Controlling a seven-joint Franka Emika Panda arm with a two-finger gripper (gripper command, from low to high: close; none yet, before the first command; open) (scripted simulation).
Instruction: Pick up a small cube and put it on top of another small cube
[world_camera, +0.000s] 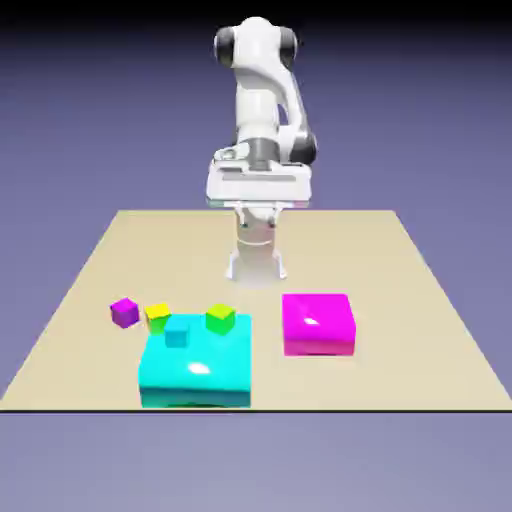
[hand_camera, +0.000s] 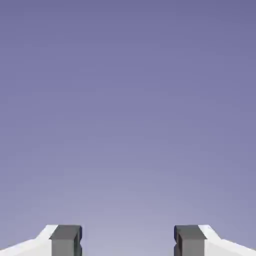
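Note:
The tiny purple-violet cube rests on the table toward the exterior view's left. Right beside it is a small yellow cube. A small cyan cube and a small green cube sit at the far edge of a large cyan block; whether they stand on it or just behind it I cannot tell. My gripper hangs high near the robot's base, far behind all the cubes. In the hand view the gripper is open, with only the plain backdrop between the fingertips.
A large flat magenta block lies to the exterior view's right of the cyan block. The tan table ends just in front of the cyan block. The robot's base stands at mid-table behind the blocks.

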